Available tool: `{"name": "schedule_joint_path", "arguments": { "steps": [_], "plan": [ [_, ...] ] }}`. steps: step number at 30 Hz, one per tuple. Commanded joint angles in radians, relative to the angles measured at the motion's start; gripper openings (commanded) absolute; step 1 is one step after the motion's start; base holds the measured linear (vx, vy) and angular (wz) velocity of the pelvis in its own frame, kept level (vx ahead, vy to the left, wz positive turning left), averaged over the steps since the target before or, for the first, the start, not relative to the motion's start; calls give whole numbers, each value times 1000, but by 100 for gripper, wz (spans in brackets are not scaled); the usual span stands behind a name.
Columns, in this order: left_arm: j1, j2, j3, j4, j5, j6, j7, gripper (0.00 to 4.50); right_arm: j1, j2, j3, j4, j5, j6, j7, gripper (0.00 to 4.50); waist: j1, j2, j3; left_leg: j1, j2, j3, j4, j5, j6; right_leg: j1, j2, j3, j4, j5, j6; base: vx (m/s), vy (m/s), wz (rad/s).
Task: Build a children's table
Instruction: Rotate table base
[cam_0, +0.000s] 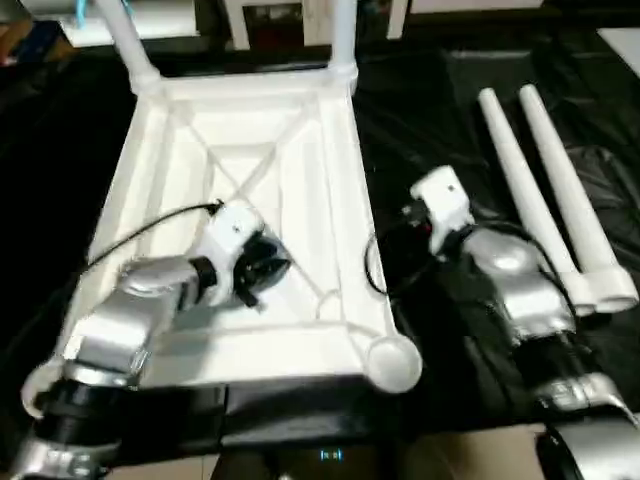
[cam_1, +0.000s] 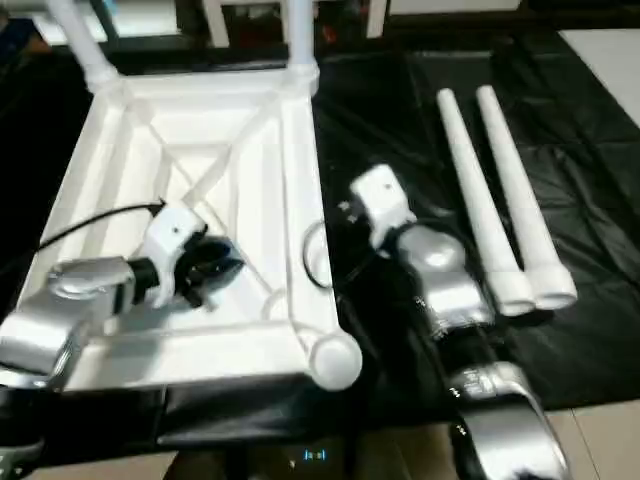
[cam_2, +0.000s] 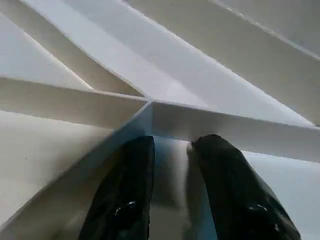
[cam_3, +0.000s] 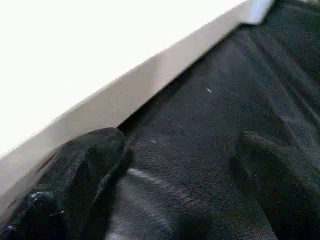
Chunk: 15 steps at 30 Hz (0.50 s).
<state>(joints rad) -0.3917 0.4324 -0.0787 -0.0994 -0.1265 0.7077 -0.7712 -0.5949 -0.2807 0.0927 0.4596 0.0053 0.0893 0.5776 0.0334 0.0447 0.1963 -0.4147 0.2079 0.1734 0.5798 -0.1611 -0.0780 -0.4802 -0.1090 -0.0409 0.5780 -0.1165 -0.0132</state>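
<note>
Left gripper (cam_2: 170, 165), fingers partly apart and grasping nothing, hovered inside the upturned table top (cam_0: 160, 150), above a junction of its X-shaped ribs (cam_2: 150, 107). Right gripper (cam_3: 175, 200), fingers spread wide and empty, pointed at the black sheet (cam_1: 590, 230) just beside the top's right outer wall. Two legs (cam_0: 125, 35) stood in the far corner sockets; two loose legs (cam_1: 500, 200) lay side by side on the sheet, further right.

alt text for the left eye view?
An upturned white table top with X ribs lies on black sheeting, two legs standing in its far corners. The left gripper hangs inside it, the right gripper beside it, near two loose legs.
</note>
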Motion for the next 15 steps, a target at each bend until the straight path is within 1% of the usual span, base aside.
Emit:
{"name": "schedule_joint_path", "arguments": {
  "steps": [1,2,3,4,5,6,7,8,9,10,11,13,14,15],
  "plan": [
    [-68,-2,42,-128,-73,-59,-36,169,34,22,76,-110,40,17,94,448,3,-4,-115,26,-10,17,-39,54,223,90,4,13,-11,68,-331,0,0,0],
    [-65,21,50,-130,-76,-56,-53,169,53,10,68,-152,57,36,97,448,4,-5,-117,27,-10,16,-40,54,225,91,6,13,-12,56,-328,0,0,0],
    [-64,27,52,-130,-75,-57,-57,169,59,7,65,-167,62,43,98,448,4,-6,-115,26,-8,16,-40,50,225,90,4,13,-12,43,-326,0,0,0],
    [-58,56,63,-133,-77,-55,-79,169,82,-6,49,-226,90,78,102,448,6,-2,-110,26,-8,16,-42,12,208,88,5,12,-17,-22,-315,0,0,0],
    [-54,76,73,-138,-85,-49,-98,169,94,-16,38,-260,107,99,108,448,6,-2,-112,28,-6,17,-42,2,202,88,2,13,-17,-34,-312,0,0,0],
    [-49,93,82,-145,-95,-46,-116,169,104,-27,30,-287,118,116,114,448,7,-1,-110,28,-5,16,-45,-19,186,88,1,14,-19,-61,-304,0,0,0],
    [-43,112,87,-153,-103,-45,-134,169,112,-40,22,-307,126,128,120,448,7,0,-110,29,-4,15,-44,-27,178,87,1,14,-19,-67,-302,0,0,0],
    [-39,126,86,-159,-107,-44,-146,169,119,-51,16,-321,126,138,124,448,7,0,-108,29,-4,16,-46,-48,163,84,1,14,-20,-86,-298,0,0,0],
    [-38,129,86,-160,-107,-44,-148,169,120,-53,15,-323,126,140,125,448,7,0,-108,29,-4,16,-47,-65,148,85,-1,15,-20,-101,-297,0,0,0],
    [-36,146,87,-158,-111,-47,-157,169,129,-71,1,-330,119,151,133,448,8,-2,-108,31,-4,17,-47,-92,138,83,0,16,-22,-117,-293,0,0,0],
    [-36,146,87,-158,-111,-47,-157,169,129,-71,1,-330,119,151,133,448,8,-3,-108,30,-5,17,-46,-100,133,83,0,17,-21,-123,-290,0,0,0],
    [-39,154,81,-147,-106,-52,-157,169,135,-84,-10,-326,110,153,139,448,8,-2,-104,28,-5,17,-48,-136,112,83,-3,18,-24,-171,-274,0,0,0],
    [-39,158,75,-144,-102,-54,-158,169,139,-90,-11,-331,109,159,139,448,8,-3,-102,28,-7,17,-50,-162,96,83,-4,19,-29,-214,-257,0,0,0],
    [-35,155,63,-145,-95,-59,-154,169,142,-94,-9,-332,104,163,133,448,8,-2,-100,31,-7,17,-51,-186,81,81,-5,20,-33,-257,-240,0,0,0]
  ]
}}
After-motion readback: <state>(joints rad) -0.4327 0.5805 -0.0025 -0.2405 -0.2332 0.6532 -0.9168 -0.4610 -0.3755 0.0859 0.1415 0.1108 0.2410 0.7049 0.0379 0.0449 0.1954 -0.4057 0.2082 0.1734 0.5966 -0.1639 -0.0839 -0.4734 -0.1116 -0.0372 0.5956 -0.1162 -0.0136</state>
